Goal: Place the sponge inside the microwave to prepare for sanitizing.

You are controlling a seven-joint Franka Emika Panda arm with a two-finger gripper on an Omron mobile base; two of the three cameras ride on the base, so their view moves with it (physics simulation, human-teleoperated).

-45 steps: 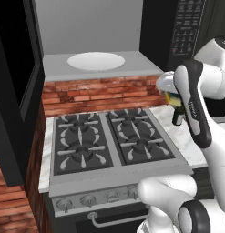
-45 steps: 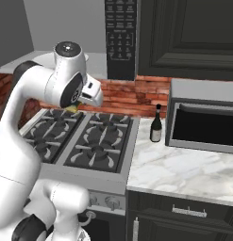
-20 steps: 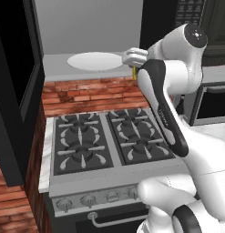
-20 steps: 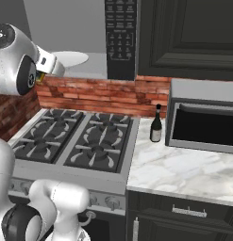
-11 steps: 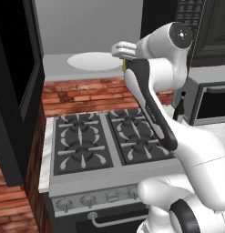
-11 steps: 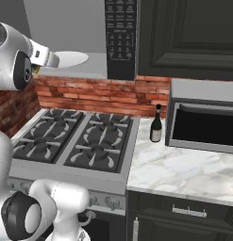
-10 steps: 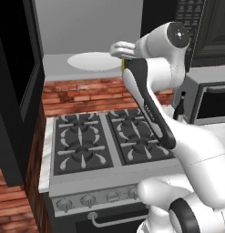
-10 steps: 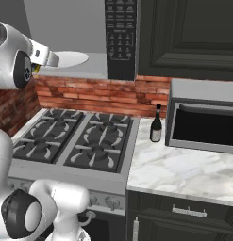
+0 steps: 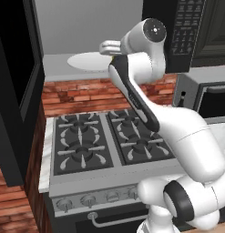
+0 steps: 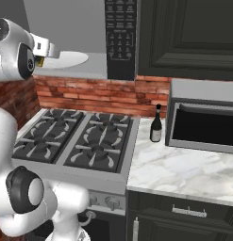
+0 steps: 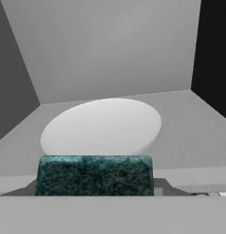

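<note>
The microwave [image 9: 186, 27] hangs above the stove with its door [image 9: 18, 91] swung open to the left. Its light grey cavity [image 11: 110, 50] holds a white round plate [image 9: 89, 61] [image 10: 66, 59] [image 11: 100, 125]. My gripper [image 9: 113, 54] [image 10: 41, 57] is at the cavity's mouth, by the plate's right edge, shut on the sponge [image 9: 115, 58] [image 10: 39, 60]. In the hand view the sponge's dark green top [image 11: 94, 176] lies across the bottom, just short of the plate and above the cavity floor. It hides my fingertips.
A four-burner stove [image 9: 104, 141] lies below the microwave, in front of a brick backsplash [image 10: 89, 96]. A dark bottle [image 10: 156, 124] and a silver-grey box with a dark window [image 10: 203, 120] stand on the marble counter [image 10: 184, 172] to the right. Dark cabinets [image 10: 188, 37] hang above.
The arm has swung up from over the stove's right side and then left, carrying the sponge to the open microwave's mouth. Over the last half second it edged further left.
</note>
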